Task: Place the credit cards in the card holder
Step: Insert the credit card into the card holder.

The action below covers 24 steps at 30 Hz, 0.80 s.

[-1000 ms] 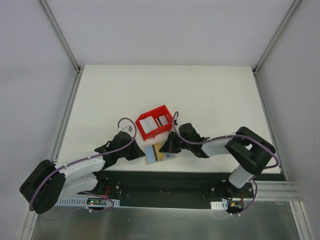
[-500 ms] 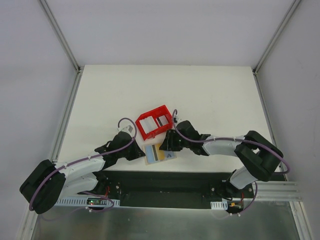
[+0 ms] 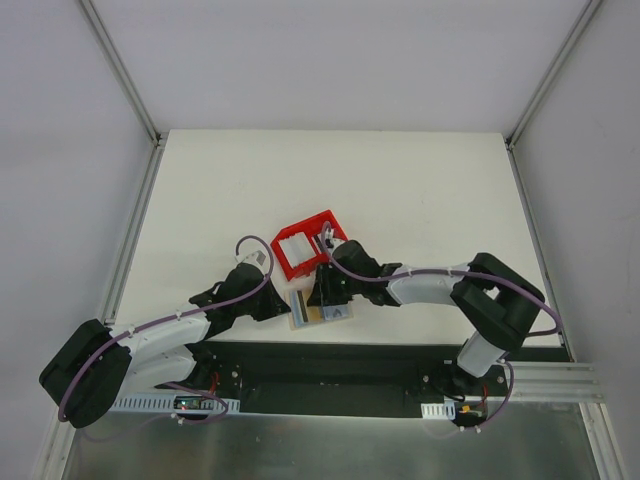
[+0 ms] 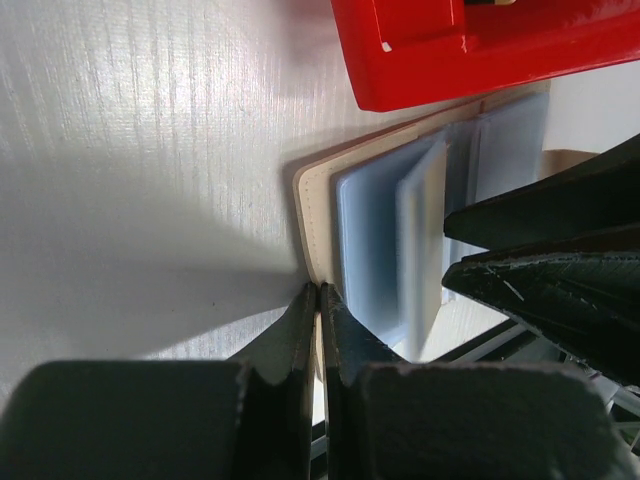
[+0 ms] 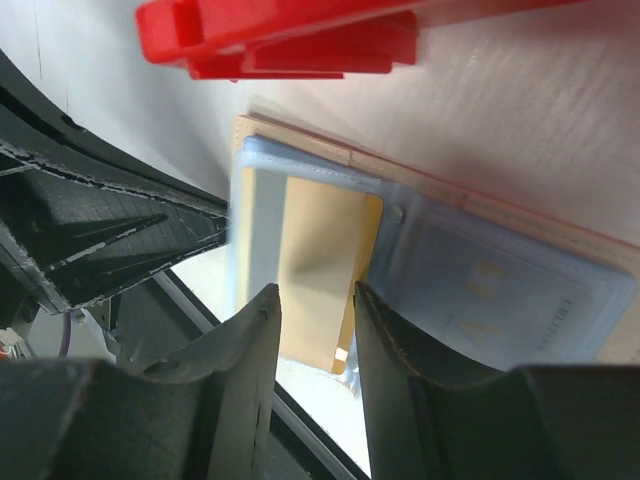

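White surface (image 3: 420, 200), red bin (image 3: 298, 270) mid-front holding pale cards (image 3: 294, 248). Card holder (image 3: 318, 310) open flat just in front of bin, at near edge. Left hand (image 4: 318, 300) pressed together, tips at holder's tan rim; pinching it or not, cannot tell. Right hand (image 5: 315, 300) spread over gold card (image 5: 325, 240) sitting in blue sleeve.

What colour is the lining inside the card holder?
The card holder is lined pale blue; the left wrist view shows it best.
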Available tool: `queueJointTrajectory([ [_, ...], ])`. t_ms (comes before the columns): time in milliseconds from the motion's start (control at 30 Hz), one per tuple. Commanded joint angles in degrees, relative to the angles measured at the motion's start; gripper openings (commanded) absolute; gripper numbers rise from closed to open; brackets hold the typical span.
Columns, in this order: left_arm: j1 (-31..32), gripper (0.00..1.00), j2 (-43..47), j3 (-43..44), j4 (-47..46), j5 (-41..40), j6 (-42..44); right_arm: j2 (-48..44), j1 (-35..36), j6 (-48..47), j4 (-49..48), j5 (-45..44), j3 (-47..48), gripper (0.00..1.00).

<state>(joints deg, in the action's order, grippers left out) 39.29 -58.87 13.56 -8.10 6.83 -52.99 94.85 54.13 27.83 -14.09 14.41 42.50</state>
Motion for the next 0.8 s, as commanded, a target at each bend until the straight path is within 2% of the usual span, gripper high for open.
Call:
queueJointTrajectory([
  [0,-0.18,0.00,0.07,0.50,0.71,-1.03,0.96,0.25,1.42,-1.03,1.96,1.58,3.02,0.36],
  [333,-0.18,0.00,0.16,0.15,0.19,-1.12,0.79,-0.98,2.12,-1.64,3.45,0.71,3.56,0.32],
  [567,-0.26,0.00,0.86,-0.38,0.27,-1.21,0.78,-3.88,1.95,-4.98,10.74,-7.11,4.34,0.39],
  [767,-0.18,0.00,0.86,-0.55,0.27,-1.12,0.70,-0.11,2.12,-3.58,8.56,-3.00,4.78,0.39],
])
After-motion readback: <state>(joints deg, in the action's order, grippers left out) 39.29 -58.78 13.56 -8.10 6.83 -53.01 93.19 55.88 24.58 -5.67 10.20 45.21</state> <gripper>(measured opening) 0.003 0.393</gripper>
